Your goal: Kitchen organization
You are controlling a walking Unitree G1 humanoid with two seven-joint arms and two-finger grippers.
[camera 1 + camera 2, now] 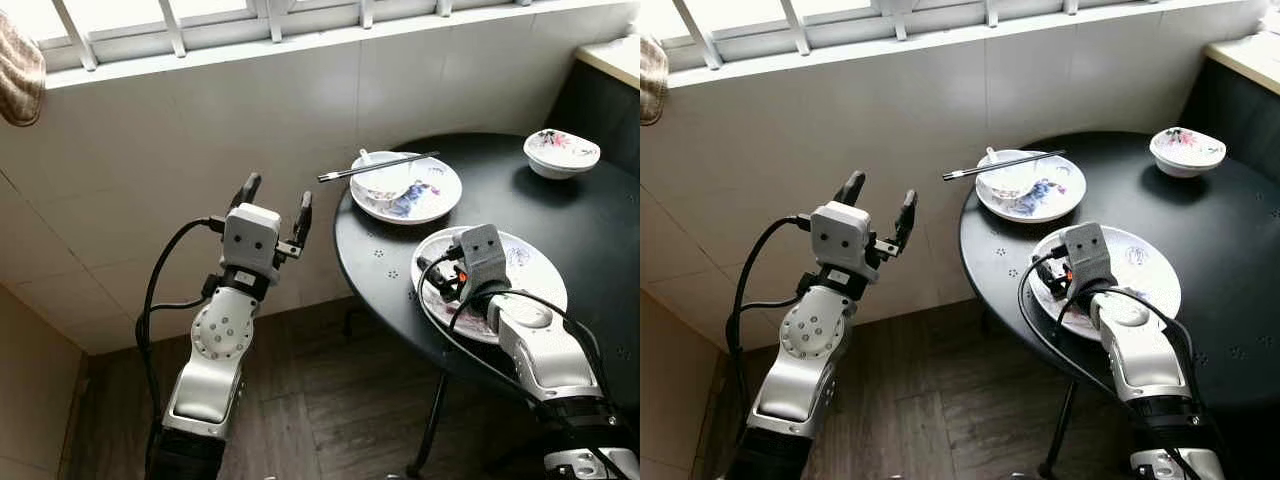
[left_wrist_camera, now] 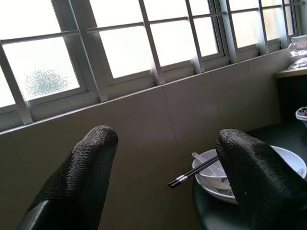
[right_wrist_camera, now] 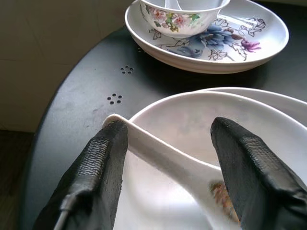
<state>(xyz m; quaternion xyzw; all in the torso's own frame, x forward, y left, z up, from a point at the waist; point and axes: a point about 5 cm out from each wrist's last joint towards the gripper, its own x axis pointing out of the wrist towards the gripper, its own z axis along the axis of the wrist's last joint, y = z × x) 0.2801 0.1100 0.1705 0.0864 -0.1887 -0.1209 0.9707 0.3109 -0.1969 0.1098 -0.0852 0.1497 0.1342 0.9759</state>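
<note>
Round black tabletop (image 1: 590, 250) beside a tiled wall (image 1: 150, 150) under a barred window (image 2: 144, 43). The right gripper (image 3: 168, 158) is lowered over the near white plate (image 1: 540, 275) at the tabletop's edge; its fingers (image 3: 98, 167) are spread wide and grip nothing. Between them lies a white ceramic spoon (image 3: 158, 153), resting in a shallow white dish on that plate, its handle tip against one finger. Beyond, a floral plate (image 1: 430, 200) carries a small floral bowl (image 3: 184, 14) holding another white spoon (image 1: 365, 157); a pair of dark chopsticks (image 1: 375, 167) lies across the bowl, their ends projecting past the tabletop's edge. A second small floral bowl (image 1: 561, 152) stands well apart at the far side. The left gripper (image 1: 274, 205) is raised off the tabletop, before the wall, with fingers (image 2: 81, 177) wide apart and empty. Dark wood floor (image 1: 320, 400) lies below.
</note>
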